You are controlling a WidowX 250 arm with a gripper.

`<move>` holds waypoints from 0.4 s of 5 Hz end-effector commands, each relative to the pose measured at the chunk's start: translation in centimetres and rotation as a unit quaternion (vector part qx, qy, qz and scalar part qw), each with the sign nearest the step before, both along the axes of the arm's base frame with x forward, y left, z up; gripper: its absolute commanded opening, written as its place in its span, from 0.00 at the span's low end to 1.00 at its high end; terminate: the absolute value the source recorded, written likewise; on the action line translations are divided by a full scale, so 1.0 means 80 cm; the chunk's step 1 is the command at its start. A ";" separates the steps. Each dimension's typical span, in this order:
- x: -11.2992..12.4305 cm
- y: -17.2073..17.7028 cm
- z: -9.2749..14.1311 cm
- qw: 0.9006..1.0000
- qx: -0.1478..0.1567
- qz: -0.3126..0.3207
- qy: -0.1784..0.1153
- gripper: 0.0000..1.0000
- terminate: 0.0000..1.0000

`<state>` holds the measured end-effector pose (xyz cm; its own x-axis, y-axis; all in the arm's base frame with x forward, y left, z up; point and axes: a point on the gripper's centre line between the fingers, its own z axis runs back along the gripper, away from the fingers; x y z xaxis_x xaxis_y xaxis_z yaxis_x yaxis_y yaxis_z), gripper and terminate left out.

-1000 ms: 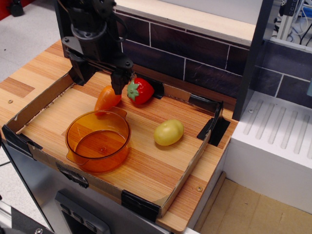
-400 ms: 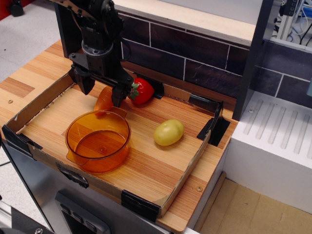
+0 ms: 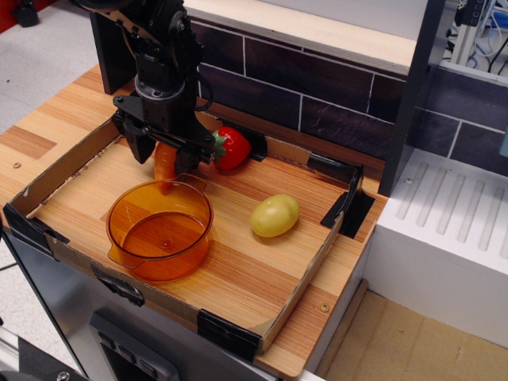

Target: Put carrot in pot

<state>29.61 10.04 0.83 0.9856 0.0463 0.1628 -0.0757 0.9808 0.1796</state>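
The orange carrot (image 3: 164,171) stands on the wooden board just behind the pot's far rim, its tip pointing down toward the pot. My gripper (image 3: 164,159) is lowered over it, with one black finger close on each side, not yet shut on the carrot. The carrot's upper part is hidden behind the gripper. The translucent orange pot (image 3: 163,266) sits at the front left of the board, upright and empty, with its far handle right next to the carrot.
A red strawberry (image 3: 230,148) lies just right of the gripper. A yellow-green oval fruit (image 3: 275,215) lies right of the pot. A low cardboard wall (image 3: 309,278) rims the board. Dark tiles (image 3: 317,79) stand behind and a white drainer (image 3: 452,230) to the right.
The gripper came down and left over the carrot and its fingers closed in on it. The carrot turned from tilted to more upright. Pot, strawberry and fruit did not move.
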 end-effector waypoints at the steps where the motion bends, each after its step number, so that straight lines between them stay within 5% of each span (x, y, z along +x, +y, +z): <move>1: 0.001 0.004 0.025 1.000 0.005 -0.005 -0.015 0.00 0.00; 2: -0.001 0.007 0.067 0.999 -0.004 0.033 -0.039 0.00 0.00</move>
